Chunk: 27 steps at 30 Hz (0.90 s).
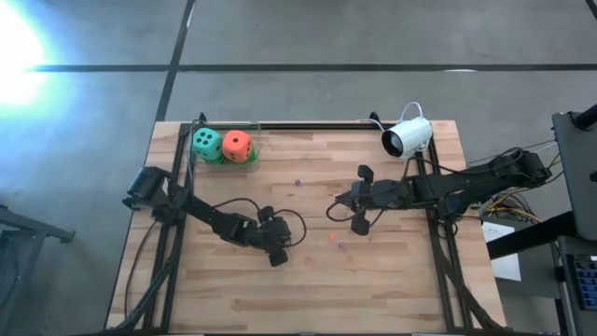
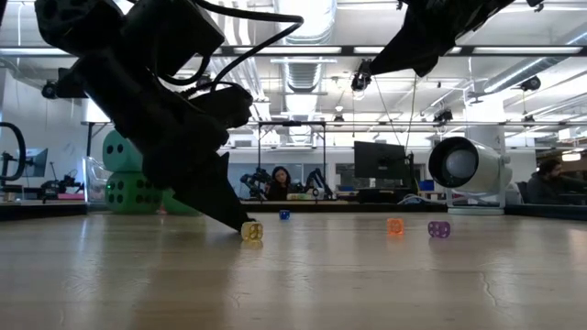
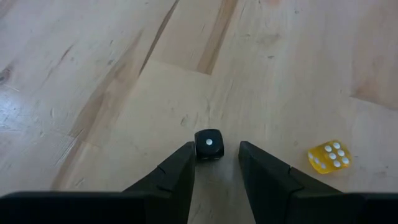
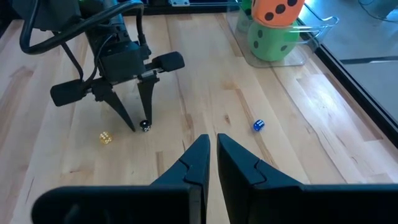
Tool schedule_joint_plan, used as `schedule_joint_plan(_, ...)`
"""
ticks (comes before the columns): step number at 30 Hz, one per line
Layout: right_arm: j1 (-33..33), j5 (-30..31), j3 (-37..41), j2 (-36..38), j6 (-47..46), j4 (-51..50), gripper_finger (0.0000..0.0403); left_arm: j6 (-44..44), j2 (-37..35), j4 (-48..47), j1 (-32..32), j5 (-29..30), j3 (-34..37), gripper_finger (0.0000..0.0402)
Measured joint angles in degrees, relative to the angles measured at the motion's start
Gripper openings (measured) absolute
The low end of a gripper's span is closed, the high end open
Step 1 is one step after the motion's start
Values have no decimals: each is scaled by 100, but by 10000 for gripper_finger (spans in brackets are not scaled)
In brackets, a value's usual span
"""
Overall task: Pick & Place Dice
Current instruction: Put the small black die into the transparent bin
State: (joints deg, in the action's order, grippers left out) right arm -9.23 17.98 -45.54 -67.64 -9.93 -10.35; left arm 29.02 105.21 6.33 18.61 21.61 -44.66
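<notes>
Left claw (image 3: 214, 163) low on surface (image 1: 392, 271), centre-left of high view, fingers parted astride small black die (image 3: 209, 144), holding nothing: poised for pinch. Yellow die (image 3: 329, 156) just beside. Big soft dice (image 1: 222, 145) stacked in clear bin, upper left. Right claw (image 4: 212, 155) hovers centre-right, nearly closed, empty.

floor: grey concrete (image 1: 308, 37) | ceiling: strip lights (image 2: 303, 50) | furniture: desk monitor (image 2: 378, 163)

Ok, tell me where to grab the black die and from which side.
Pinch its opposite side faces, coming down from above: the black die lies flat on the table, one pip up, with the left end effector open astride it.
</notes>
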Motion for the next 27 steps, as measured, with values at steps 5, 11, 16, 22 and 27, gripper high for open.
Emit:
schedule_joint_plan(5, -1, 0, 0, 0, 1, 0, 27, 2, -2, 7, -7, 22, 0, 132)
schedule_joint_plan(11, 0, 0, 1, -1, -2, 0, 27, 2, -2, 13, -13, 42, 0, 103)
schedule_joint_plan(16, 0, 0, 2, 0, -2, 0, 27, -2, -4, 5, -15, 50, 0, 66)
schedule_joint_plan(22, -1, 0, 1, 0, -10, 0, 27, -3, -6, -15, -17, 66, 0, 50)
schedule_joint_plan(27, -2, 0, 0, 0, -13, 0, 27, -57, -6, -20, -17, 66, 0, 53)
